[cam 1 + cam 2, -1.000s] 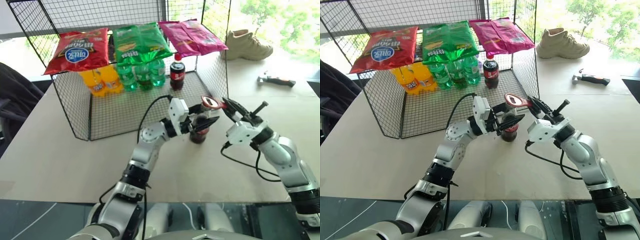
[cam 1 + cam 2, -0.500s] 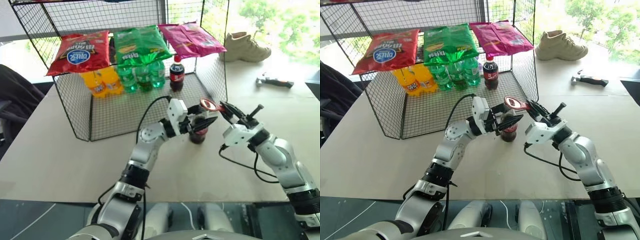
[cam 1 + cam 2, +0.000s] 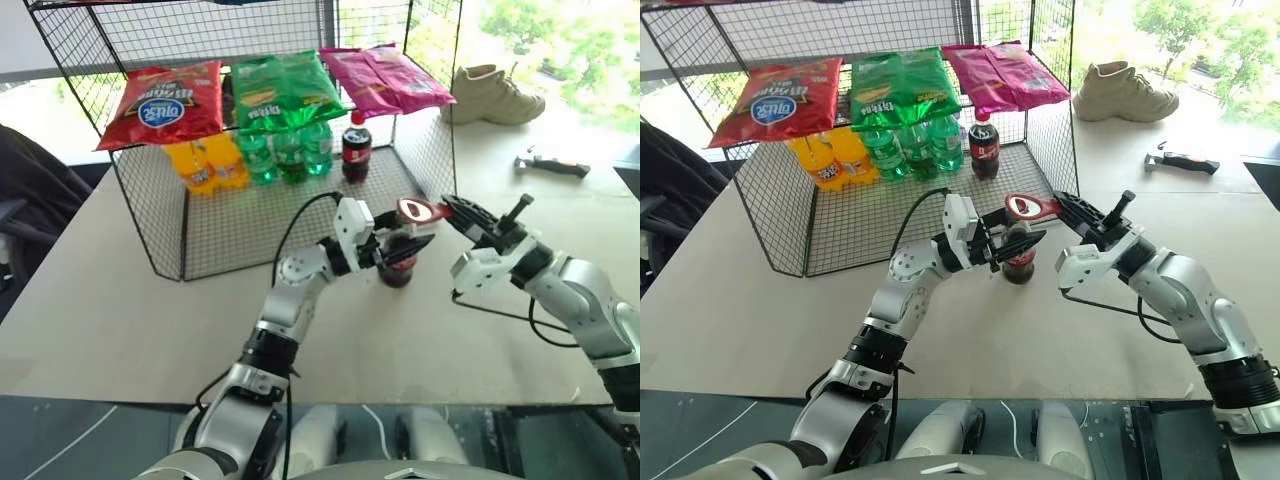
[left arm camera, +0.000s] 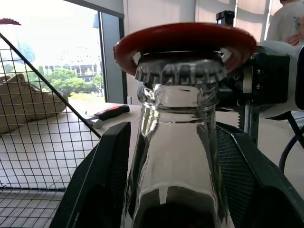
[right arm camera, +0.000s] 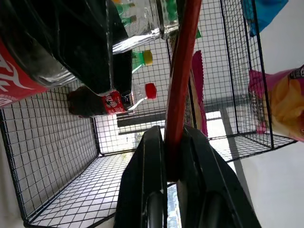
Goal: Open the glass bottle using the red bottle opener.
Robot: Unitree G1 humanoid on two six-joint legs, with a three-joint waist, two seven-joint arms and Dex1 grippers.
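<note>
With the left tool clamped around the glass bottle standing on the worktop, and the right tool pinching the red bottle opener ringed over its cap, a crooked lever could slip off or tip the bottle.

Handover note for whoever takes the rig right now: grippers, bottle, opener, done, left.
Left gripper: jaws closed around the small clear glass cola bottle, holding it upright on the table, in front of the wire rack.
Right gripper: shut on the handle of the flat red bottle opener.
Done: opener's ring head sits over the crimped metal cap.
Left: cap looks still on; lever it off while the left gripper steadies the bottle.
</note>
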